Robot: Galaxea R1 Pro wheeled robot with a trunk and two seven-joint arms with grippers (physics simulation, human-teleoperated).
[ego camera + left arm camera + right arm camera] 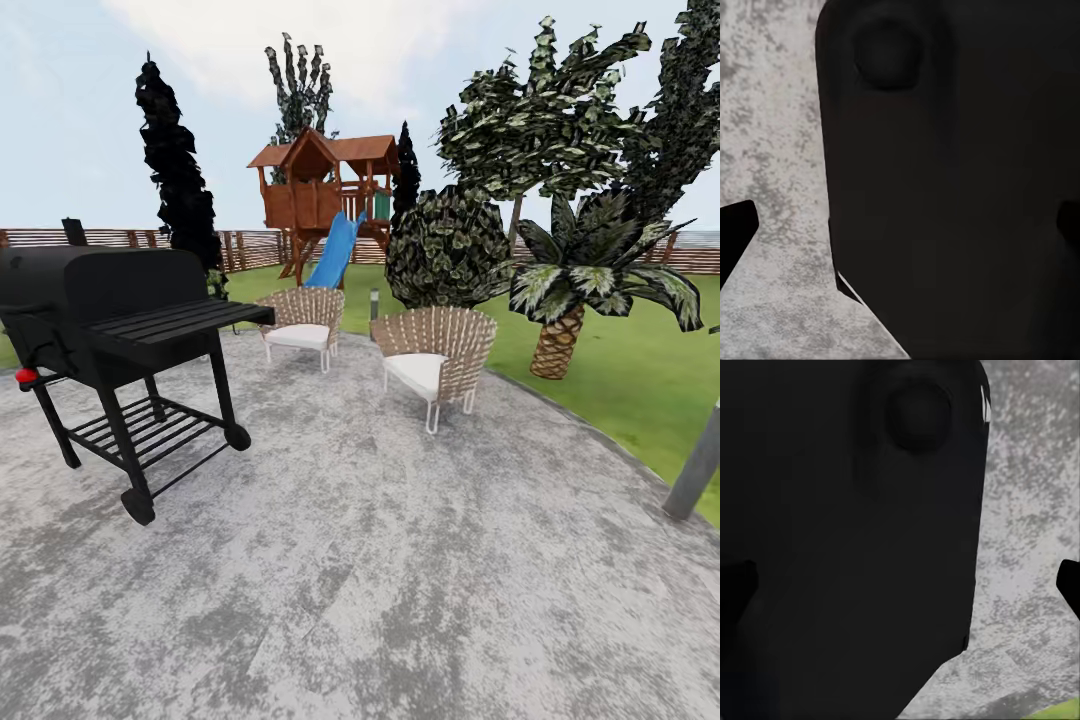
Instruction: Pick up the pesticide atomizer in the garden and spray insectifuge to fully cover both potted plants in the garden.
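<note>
The pesticide atomizer and the potted plants are out of view. In the head view I face the garden: a grey mottled patio [400, 560] with green lawn [620, 370] behind it. My left gripper [900, 232] stands open, its dark fingertips [736, 232] at the picture's two edges over the paving. My right gripper [900, 585] is open too, with dark fingertips [1069, 585] far apart. A large black rounded surface sits close in front of each wrist camera and hides much of the ground.
A black barbecue grill [120, 330] on wheels stands at the left. Two wicker chairs [300, 325] [435, 355] sit at the patio's far edge. Beyond are a wooden playset with a blue slide [325, 200], shrubs [445, 245], a palm [575, 290] and a slatted fence. A grey post [695, 470] rises at right.
</note>
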